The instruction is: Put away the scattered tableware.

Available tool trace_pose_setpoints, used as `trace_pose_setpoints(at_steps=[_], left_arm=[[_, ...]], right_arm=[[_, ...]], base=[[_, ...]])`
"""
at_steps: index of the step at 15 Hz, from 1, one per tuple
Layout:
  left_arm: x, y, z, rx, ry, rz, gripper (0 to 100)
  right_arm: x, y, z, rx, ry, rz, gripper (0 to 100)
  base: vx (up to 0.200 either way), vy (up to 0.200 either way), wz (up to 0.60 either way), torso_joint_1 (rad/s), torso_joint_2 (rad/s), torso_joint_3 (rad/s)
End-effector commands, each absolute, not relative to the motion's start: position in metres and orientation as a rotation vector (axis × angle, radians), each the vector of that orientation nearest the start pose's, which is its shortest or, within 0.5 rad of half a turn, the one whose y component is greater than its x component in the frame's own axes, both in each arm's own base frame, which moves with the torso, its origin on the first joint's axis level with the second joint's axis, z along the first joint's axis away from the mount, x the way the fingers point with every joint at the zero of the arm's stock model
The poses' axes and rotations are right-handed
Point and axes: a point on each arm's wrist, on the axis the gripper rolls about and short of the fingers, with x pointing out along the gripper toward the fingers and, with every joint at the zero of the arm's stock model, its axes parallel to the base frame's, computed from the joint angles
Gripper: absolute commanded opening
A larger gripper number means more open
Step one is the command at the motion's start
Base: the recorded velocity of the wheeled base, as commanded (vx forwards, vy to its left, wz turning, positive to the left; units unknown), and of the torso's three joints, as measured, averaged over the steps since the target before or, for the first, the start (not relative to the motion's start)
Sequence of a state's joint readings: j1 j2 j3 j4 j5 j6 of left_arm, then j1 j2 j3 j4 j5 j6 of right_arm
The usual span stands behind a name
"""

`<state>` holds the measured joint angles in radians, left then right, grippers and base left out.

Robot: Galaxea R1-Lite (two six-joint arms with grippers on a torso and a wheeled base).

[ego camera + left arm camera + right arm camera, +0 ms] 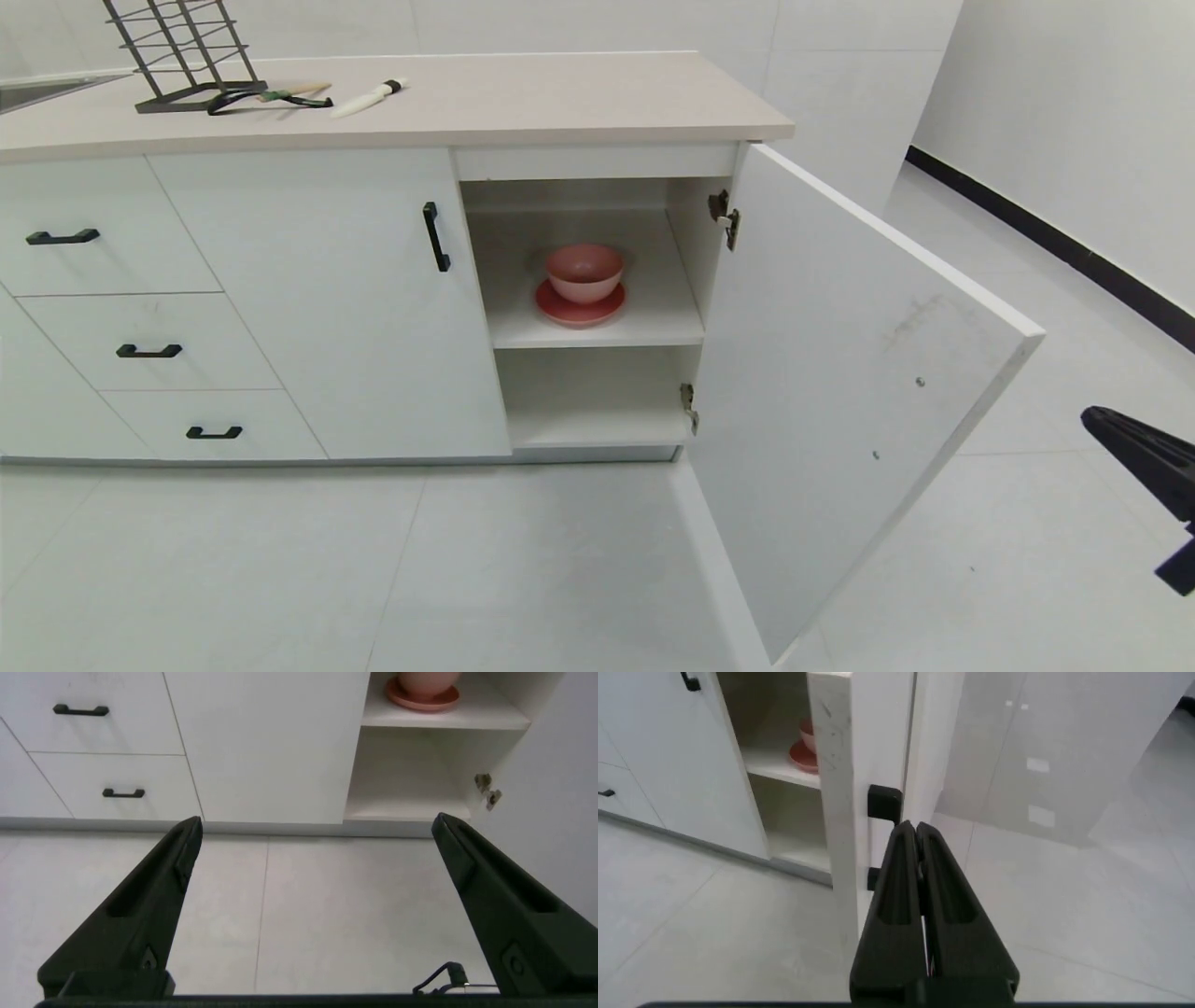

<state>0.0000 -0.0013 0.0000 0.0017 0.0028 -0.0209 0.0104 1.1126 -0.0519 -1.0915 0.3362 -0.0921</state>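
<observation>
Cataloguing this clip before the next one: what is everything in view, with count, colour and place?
bowl: one, pink, on the plate, upper cabinet shelf
plate: one, red, under the bowl
cabinet door: one, white, swung open on the right
drawers: three, white, black handles, left of the cabinet
counter: one, beige, above the cabinet
wire rack: one, black, on the counter's left part
knife: one, pale, on the counter beside the rack
small tool: one, wood-handled, between rack and knife
sink: one, metal, counter's far left
left end effector: one, black, open, above the floor
right end effector: one, black, shut, by the open door's edge
</observation>
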Motion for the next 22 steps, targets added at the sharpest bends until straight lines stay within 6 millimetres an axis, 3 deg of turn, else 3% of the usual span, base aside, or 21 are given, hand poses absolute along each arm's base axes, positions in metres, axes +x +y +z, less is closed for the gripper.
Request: trace_pose_setpoints(at_steps=[1,6,10,14,17,22], left_arm=[[-0.023,0.000,0.075,-0.021,0.002,0.003,100],[-0.023,0.000,0.075,-0.018,0.002,0.003,100],[-0.023,0.000,0.075,-0.008,0.003,0.000,100],[-0.023,0.000,0.075,-0.008,0.003,0.000,100],[-0.023,0.000,0.075,-0.008,0.003,0.000,100],[-0.023,0.000,0.075,-0.008,0.003,0.000,100]], right_arm=[[0.150,0.009,0.144,-0.081,0.052,0.354,0],[0.182,0.006,0.133,-0.093,0.068,0.409,0],[0.204,0.010,0.144,-0.140,-0.012,0.481,0],[0.200,0.023,0.144,-0.164,-0.037,0.587,0],[0.185,0.033,0.140,-0.161,-0.027,0.650,0],[0.183,0.038,0.140,-0.166,-0.029,0.677,0]], base=[[0.000,0.000,0.00,0.000,0.00,0.000],[0.000,0.000,0.00,0.000,0.00,0.000],[0.000,0.000,0.00,0.000,0.00,0.000],[0.000,0.000,0.00,0.000,0.00,0.000],[0.000,0.000,0.00,0.000,0.00,0.000],[0.000,0.000,0.00,0.000,0.00,0.000]])
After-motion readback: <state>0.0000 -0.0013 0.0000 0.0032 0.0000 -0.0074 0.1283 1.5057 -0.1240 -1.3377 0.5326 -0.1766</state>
